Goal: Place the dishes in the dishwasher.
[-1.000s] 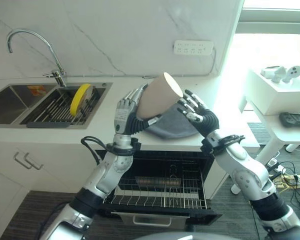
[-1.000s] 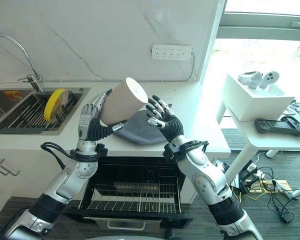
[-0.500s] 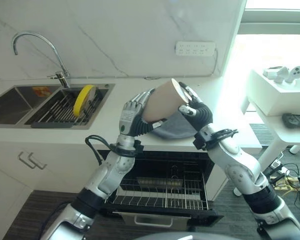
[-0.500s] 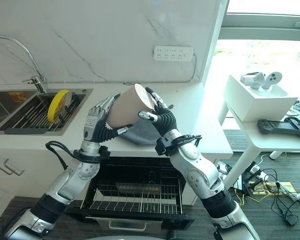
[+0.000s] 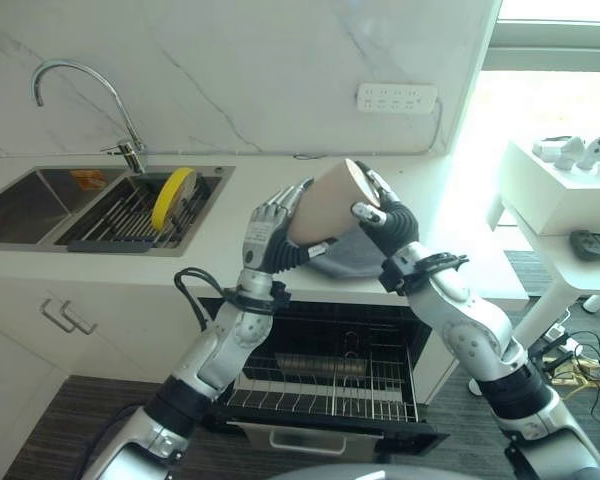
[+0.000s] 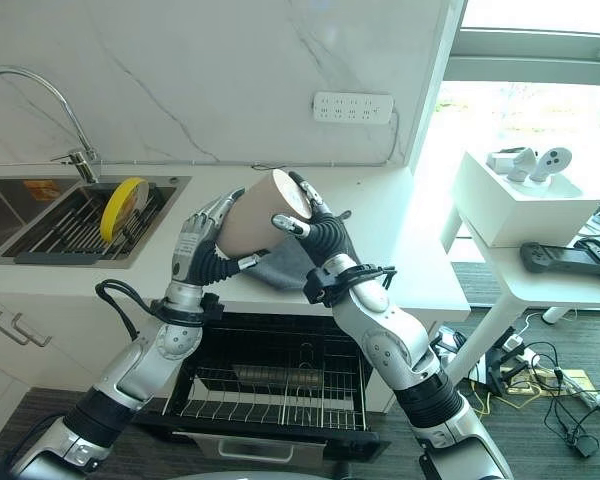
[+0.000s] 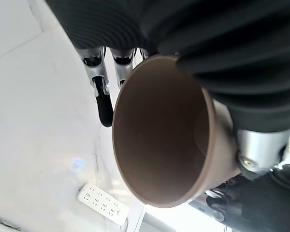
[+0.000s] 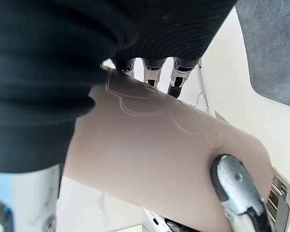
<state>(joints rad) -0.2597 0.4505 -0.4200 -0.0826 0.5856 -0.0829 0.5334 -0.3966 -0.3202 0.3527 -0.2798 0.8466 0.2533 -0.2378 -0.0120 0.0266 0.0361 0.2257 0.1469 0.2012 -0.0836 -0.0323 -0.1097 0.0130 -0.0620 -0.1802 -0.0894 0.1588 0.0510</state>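
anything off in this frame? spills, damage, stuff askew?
No spills or damage. The brown cup is tilted on its side in mid-air over the counter, gripped by the left hand, with the right hand still open around its end. The dishwasher rack is open below. A yellow plate stands in the sink rack.

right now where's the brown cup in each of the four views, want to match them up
Left eye view: brown cup mid-frame, above the counter, between both hands.
Right eye view: cup left of centre, same pose.
Left wrist view: cup seen into its open mouth.
Right wrist view: cup's outer wall across the middle.
Shared landmark: white power strip on the wall.
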